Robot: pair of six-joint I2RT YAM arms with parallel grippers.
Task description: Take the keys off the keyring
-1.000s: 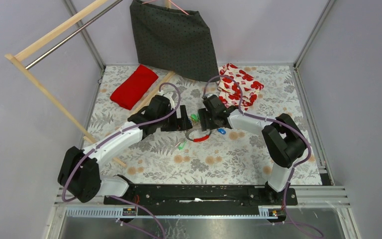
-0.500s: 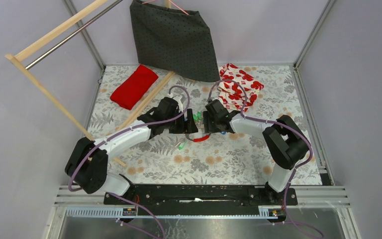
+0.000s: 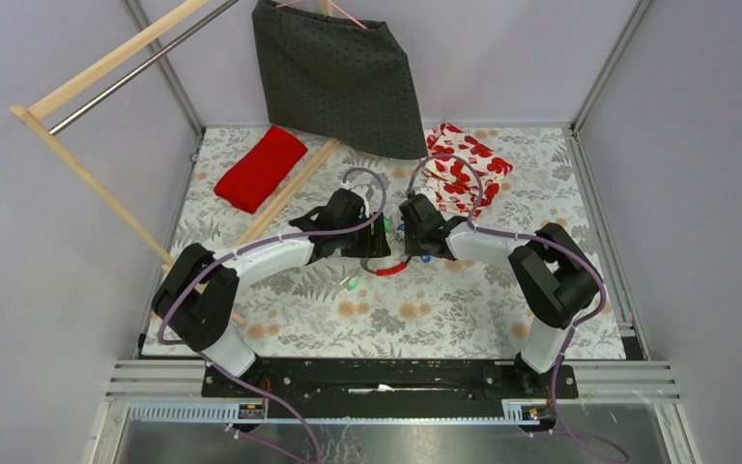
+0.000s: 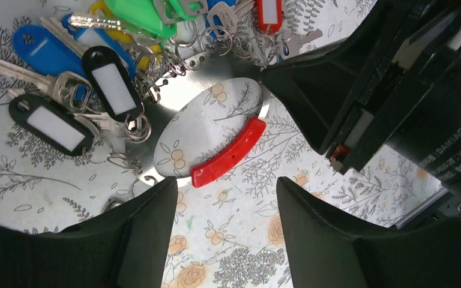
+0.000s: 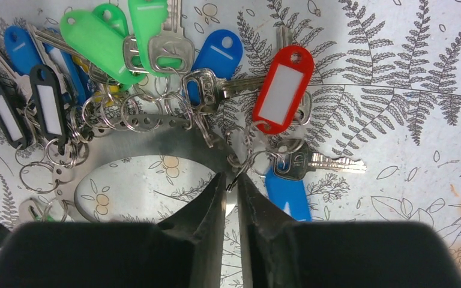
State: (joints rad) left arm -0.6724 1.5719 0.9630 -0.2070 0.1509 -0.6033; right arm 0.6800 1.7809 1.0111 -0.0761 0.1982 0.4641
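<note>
On your right gripper point(image 5: 232, 180) the jaws, nearly closed, pinch the keyring point(image 5: 156, 143) band; keys point(image 5: 168, 51) fan beyond their tips. Your left gripper point(image 4: 225, 192) jaws stand wide, the red section point(image 4: 228, 153) just ahead.

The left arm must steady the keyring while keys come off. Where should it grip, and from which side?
Probably the red section of the keyring: it is the stretch bare of keys and lies nearest the open left tool. The ring lies flat, so come from above, straddling its rim.
</note>
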